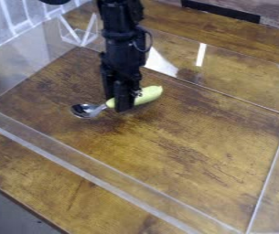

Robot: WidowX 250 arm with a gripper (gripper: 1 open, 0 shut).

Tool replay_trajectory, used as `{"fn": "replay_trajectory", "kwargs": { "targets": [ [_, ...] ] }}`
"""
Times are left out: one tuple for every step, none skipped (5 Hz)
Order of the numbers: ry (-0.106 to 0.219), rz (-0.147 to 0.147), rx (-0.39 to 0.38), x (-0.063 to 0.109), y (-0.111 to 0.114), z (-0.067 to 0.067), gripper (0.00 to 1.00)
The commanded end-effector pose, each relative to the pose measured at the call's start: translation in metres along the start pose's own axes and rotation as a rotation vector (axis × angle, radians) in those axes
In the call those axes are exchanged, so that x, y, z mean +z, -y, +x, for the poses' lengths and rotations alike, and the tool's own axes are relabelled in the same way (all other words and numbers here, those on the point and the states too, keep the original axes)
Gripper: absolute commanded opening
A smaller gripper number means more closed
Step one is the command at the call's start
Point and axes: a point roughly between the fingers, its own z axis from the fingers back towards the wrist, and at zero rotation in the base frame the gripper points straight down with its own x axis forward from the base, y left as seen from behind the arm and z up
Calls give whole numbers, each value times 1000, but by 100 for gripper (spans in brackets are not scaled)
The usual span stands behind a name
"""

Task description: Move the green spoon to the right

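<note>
Right of the green spoon (120, 101) my tabletop (203, 137) lies bare. Clear walls (129, 194) fence its edges.

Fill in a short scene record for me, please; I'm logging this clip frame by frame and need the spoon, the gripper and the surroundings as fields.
surface: wooden table inside a clear plastic enclosure
green spoon: held in the gripper's jaws, silver bowl to the left in the picture, yellow-green handle to the right
gripper: pointing straight down over the handle, jaws shut on the green spoon
spoon lifted: cannot tell; the bowl looks at or near the wood
space to the right of the spoon: bare wood
</note>
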Motion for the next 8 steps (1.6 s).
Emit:
{"fn": "replay_trajectory", "kwargs": {
  "targets": [
    [49, 39, -81, 23, 3, 15, 0],
    [51, 36, -59, 28, 4, 8, 0],
    [57, 37, -32, 35, 7, 1, 0],
    [63, 42, 11, 48, 4, 0, 0],
    [67, 45, 60, 57, -4, 0, 0],
    [75, 40, 115, 63, -10, -5, 0],
    [78, 32, 160, 65, -8, -8, 0],
    [82, 13, 196, 64, -3, -11, 0]
  ]
}}
